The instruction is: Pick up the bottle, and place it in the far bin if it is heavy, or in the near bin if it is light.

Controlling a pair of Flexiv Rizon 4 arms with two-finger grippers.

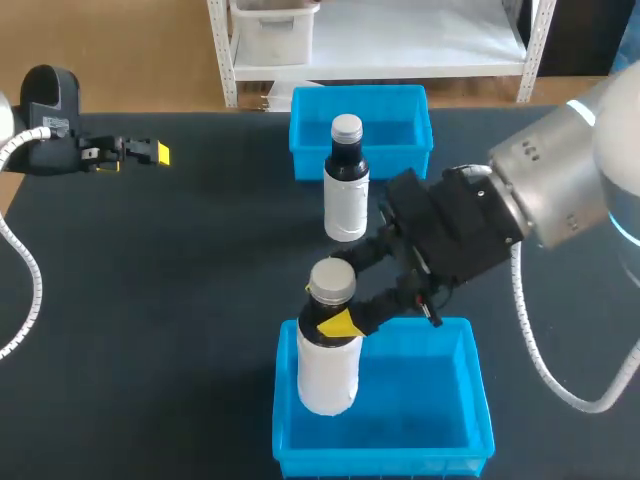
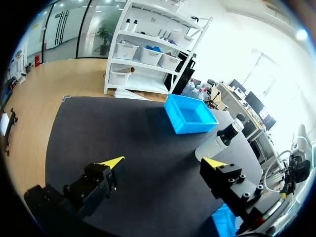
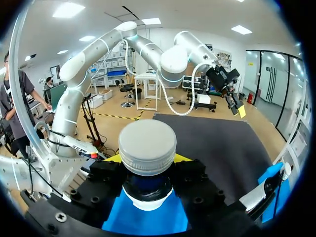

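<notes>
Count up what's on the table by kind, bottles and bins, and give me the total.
Dark bottles with white labels and grey caps: 2, the standing bottle and the held bottle in the right gripper
Blue plastic bins: 2, the far bin and the near bin
Total: 4

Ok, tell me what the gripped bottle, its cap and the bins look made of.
The bottle has a matte white body and dark neck: plastic or glass, unclear. Its cap is grey with a ribbed edge, probably plastic. The near bin and far bin look like blue moulded plastic.
</notes>
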